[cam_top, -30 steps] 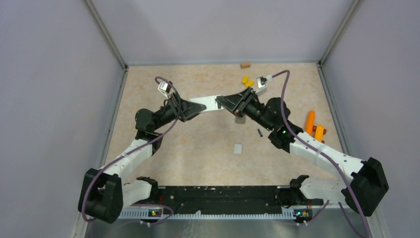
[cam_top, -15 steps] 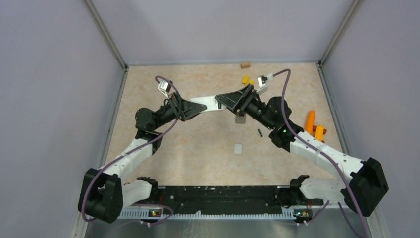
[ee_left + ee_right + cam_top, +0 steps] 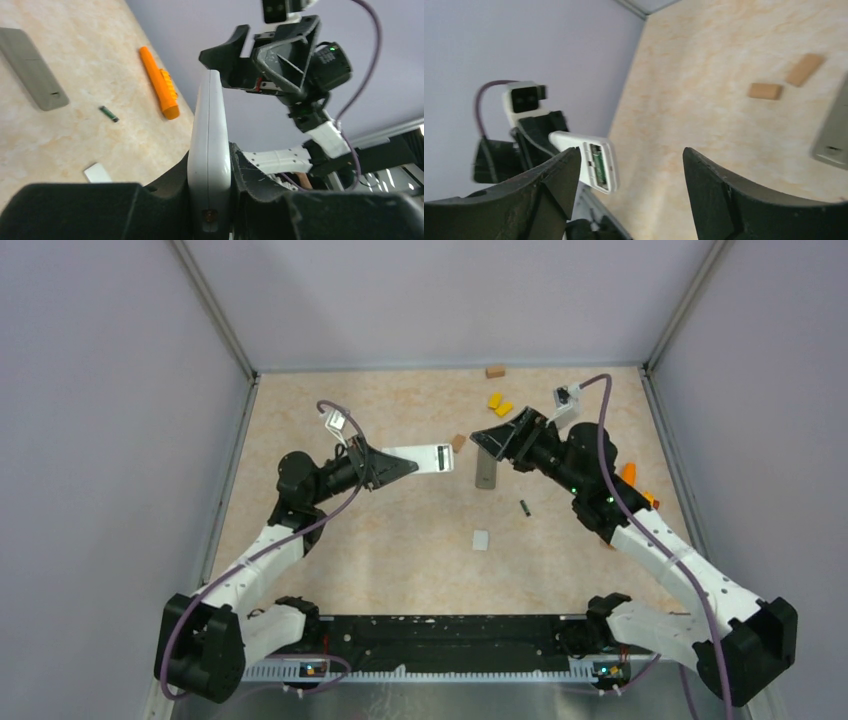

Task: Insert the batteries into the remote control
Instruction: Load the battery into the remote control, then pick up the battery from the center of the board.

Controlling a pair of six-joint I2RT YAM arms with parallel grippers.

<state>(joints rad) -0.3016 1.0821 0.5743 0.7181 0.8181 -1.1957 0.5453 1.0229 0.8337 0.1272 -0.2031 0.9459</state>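
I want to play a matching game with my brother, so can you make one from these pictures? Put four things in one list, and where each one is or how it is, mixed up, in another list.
Things:
1. white remote
2. loose battery
3. yellow blocks
4. right gripper

Places and states:
A. jaws open, holding nothing
B. on the table, toward the back wall
C. held up off the table by the left gripper
D. on the table, close to the near end of the grey remote

Pairs: 1-C, 2-D, 3-B, 4-A.
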